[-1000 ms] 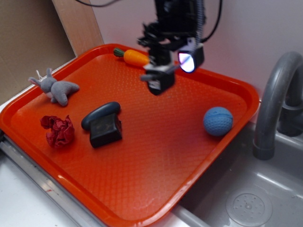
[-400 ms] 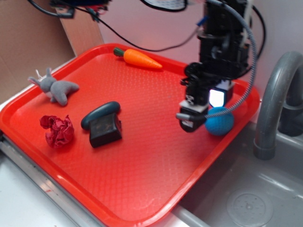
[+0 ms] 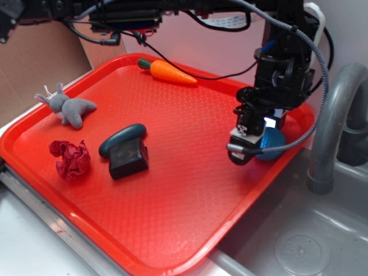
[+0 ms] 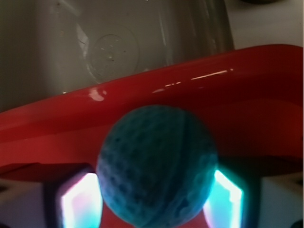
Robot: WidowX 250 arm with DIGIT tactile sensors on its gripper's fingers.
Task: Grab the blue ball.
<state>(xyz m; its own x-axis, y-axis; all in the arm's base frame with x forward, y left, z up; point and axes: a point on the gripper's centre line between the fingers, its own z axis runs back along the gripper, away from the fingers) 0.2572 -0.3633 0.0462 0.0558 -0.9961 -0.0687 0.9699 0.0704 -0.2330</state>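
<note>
The blue ball (image 3: pixel 273 141) lies near the right rim of the red tray (image 3: pixel 172 190), partly hidden behind my gripper (image 3: pixel 256 150). In the wrist view the dimpled ball (image 4: pixel 156 161) fills the space between my two glowing fingers (image 4: pixel 80 199), one on each side of it. The jaws are open and straddle the ball, close to its sides. The ball rests on the tray floor just inside the rim (image 4: pixel 190 85).
A carrot (image 3: pixel 169 71) lies at the tray's back. A grey bunny (image 3: pixel 68 108), a red crumpled cloth (image 3: pixel 70 158) and a dark blue-grey toy (image 3: pixel 123 150) lie at the left. A grey sink (image 3: pixel 299 241) and faucet (image 3: pixel 330 115) stand right of the tray.
My gripper has moved from the tray's back, near the carrot, to the right and down. It now stands around the blue ball.
</note>
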